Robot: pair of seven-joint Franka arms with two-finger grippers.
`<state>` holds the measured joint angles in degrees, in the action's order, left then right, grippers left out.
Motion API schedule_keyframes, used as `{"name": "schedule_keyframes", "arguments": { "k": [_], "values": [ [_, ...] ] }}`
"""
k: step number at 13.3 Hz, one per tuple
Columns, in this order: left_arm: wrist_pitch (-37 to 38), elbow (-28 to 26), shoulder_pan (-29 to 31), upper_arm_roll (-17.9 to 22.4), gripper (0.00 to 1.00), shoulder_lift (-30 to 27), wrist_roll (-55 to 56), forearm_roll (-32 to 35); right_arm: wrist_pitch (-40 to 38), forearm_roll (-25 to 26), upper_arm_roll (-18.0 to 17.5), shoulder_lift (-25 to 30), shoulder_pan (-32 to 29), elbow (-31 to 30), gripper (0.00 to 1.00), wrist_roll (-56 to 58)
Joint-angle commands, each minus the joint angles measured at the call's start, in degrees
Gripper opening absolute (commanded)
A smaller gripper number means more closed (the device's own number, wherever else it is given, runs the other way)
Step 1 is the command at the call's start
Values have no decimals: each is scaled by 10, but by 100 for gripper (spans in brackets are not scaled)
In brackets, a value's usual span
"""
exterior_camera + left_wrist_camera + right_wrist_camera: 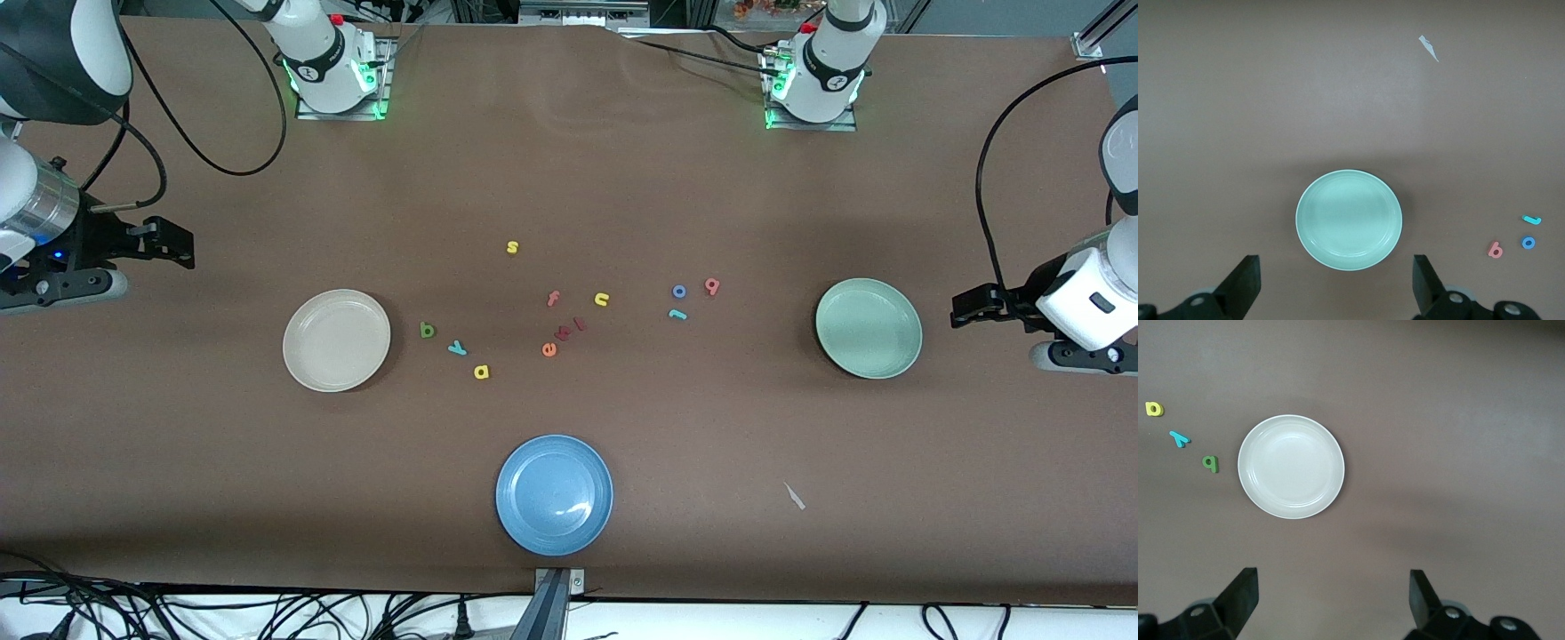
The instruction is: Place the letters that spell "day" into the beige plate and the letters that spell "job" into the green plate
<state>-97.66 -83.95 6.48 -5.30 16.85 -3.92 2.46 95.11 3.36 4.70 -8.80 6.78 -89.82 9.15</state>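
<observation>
The beige plate (336,340) lies toward the right arm's end, with the green d (428,331), teal y (457,348) and yellow a (481,372) on the table beside it. The green plate (869,327) lies toward the left arm's end; the blue o (679,291), pinkish-red b (712,285) and teal j (677,314) sit near it. Both plates hold nothing. My right gripper (182,244) hangs open and empty beside the beige plate (1291,467). My left gripper (962,311) hangs open and empty beside the green plate (1349,219).
A blue plate (554,494) sits nearest the front camera, mid-table. Spare letters lie in the middle: yellow s (512,247), pink f (553,298), yellow n (602,300), orange e (549,349). A small white scrap (794,496) lies on the brown table.
</observation>
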Motion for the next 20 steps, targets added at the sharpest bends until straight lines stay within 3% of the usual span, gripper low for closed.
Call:
{"name": "schedule_keyframes", "arguments": {
  "k": [1,20],
  "values": [
    [-6,-12,0,-2,100,-9,-12,13,-4,-5,-1,-4,-5,2,100,-23],
    [-3,-15,6,-2,100,5,-12,13,0,-31,0,-8,-8,10,100,-23]
  ]
}}
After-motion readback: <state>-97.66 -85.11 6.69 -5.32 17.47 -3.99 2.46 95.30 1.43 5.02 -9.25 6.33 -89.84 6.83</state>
